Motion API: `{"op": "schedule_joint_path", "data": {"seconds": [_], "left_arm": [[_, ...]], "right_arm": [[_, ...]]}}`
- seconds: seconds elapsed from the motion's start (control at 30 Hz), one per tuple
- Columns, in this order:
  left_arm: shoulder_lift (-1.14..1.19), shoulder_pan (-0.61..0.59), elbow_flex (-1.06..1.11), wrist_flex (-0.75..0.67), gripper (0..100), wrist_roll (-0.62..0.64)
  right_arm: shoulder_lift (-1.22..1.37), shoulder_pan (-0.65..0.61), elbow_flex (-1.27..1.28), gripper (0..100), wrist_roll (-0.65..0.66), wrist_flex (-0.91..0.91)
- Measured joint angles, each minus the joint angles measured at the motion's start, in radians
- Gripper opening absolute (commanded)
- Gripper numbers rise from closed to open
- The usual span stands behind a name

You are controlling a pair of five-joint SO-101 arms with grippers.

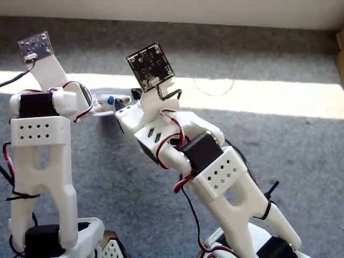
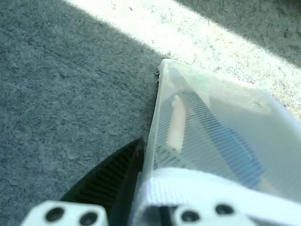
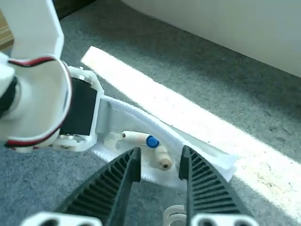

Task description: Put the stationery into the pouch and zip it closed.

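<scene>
Closest in, at the end of the pouch: left claw, closed on the mesh edge. Black ribbed finger flat against the pouch's side, its partner hidden behind the mesh. A pinch probably, though not seen outright.

At the pouch's long side: right claw, jaws parted to a middling gap, holding nothing. Both black toothed tips poised at the pouch's near edge. Pouch lying crosswise just past them, its middle in line with the gap. From above, pouch wedged between the two claws, one at each side of it.

Inside the pouch, seen through the clear mesh: a white stick close to the pouch's edge, a long blue piece deeper in beside it. From the right wrist view, a white barrel ending in a blue knob, and a cream-tipped piece, all right ahead of the open gap.

Under the pouch: grey carpet. Far edge of the pouch on a bright strip of sunlight laid across that carpet. Beyond the pouch and the strip: more shaded carpet, then a pale wall.
</scene>
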Motion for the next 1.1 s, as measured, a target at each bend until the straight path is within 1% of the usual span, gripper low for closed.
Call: {"op": "schedule_joint_path", "data": {"seconds": [0.17, 0.43, 0.67, 0.8, 0.97, 1.1], "left_arm": [[0.0, 0.0, 0.0, 0.0, 4, -0.002], [0.0, 0.0, 0.0, 0.0, 4, -0.002], [0.0, -0.002, 0.0, 0.0, 4, -0.002], [0.0, -0.003, 0.0, 0.0, 4, -0.002], [0.0, -0.003, 0.0, 0.0, 4, -0.002], [0.0, -0.003, 0.0, 0.0, 4, -0.002]], "right_arm": [[0.0, -0.011, -0.002, 13.4, 0.002, 0.044], [-0.005, -0.012, -0.003, 13.4, 0.002, 0.049], [-0.114, -0.012, -0.002, 13.4, 0.002, 0.055], [-0.13, -0.014, -0.002, 13.4, 0.04, 0.055], [-0.123, -0.018, -0.002, 13.4, 0.048, 0.055], [-0.038, -0.021, -0.002, 13.4, 0.051, 0.055]]}}
